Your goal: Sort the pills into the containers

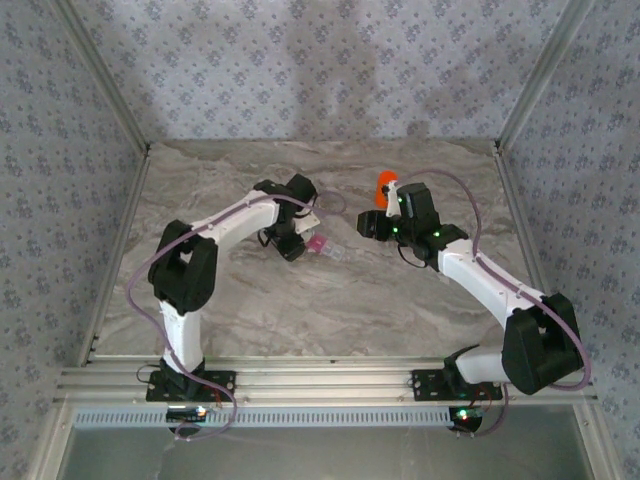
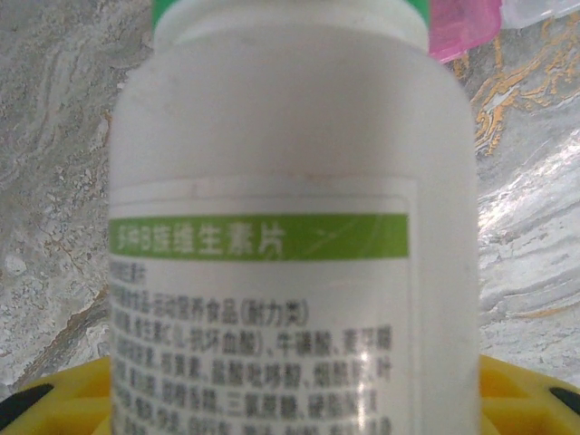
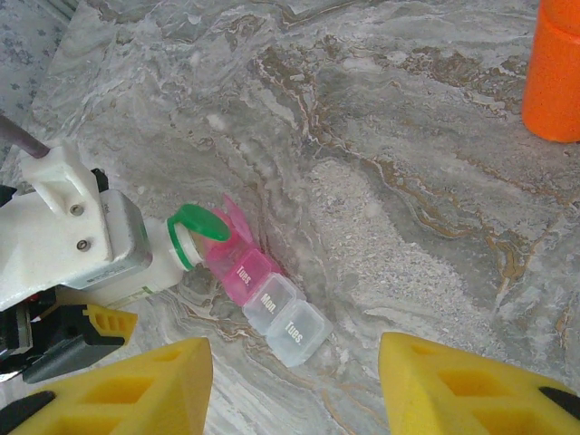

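White bottle (image 2: 290,181) clamped by left gripper (image 2: 290,399) | mouth at pill box (image 3: 272,304) | right gripper (image 3: 292,349) spread, empty, nearby

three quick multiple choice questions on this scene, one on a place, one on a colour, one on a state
1. The white bottle has its mouth: A) at the pill box, by its pink section B) far from the pill box C) pointing straight up
2. The bottle's neck ring is: A) red B) green C) blue
3. The right gripper is: A) shut on the bottle B) shut on the pill box C) open, empty
1 A, mouth against the pink section. 2 B, ring shows green. 3 C, fingers apart, nothing between.
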You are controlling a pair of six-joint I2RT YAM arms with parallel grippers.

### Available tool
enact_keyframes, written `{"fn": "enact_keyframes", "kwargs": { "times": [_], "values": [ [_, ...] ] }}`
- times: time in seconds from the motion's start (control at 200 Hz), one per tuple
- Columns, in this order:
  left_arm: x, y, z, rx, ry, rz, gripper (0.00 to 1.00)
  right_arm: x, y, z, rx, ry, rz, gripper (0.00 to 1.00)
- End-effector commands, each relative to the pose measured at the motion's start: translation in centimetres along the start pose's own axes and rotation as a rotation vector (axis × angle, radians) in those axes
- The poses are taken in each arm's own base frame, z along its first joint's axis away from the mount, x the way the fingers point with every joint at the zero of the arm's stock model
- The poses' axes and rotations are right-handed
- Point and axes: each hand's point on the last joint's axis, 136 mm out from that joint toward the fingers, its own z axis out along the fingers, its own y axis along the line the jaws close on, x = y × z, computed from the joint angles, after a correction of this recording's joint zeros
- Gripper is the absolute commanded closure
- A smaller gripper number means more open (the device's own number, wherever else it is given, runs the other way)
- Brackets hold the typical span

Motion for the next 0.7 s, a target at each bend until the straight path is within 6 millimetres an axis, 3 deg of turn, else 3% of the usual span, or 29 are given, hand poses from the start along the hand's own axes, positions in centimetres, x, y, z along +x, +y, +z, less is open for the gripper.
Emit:
{"fn": "enact_keyframes", "kwargs": {
  "times": [0.0,0.325,0.695],
  "values": [
    [0.56,0.01,-0.03,-0.004,0.055,0.026,1.0,-0.32,0.57,-0.49,-0.021,-0.017,0.0,0.47],
    [0.73,0.58,0.94,-0.058,0.121,0.069,1.0,-0.06,0.8,-0.18,-0.03,-0.007,0.002,0.47],
    [0.52,0.81,0.69,-0.109,0.166,0.133,1.0,0.35,1.04,0.18,-0.037,0.01,-0.004,0.47]
  ]
}}
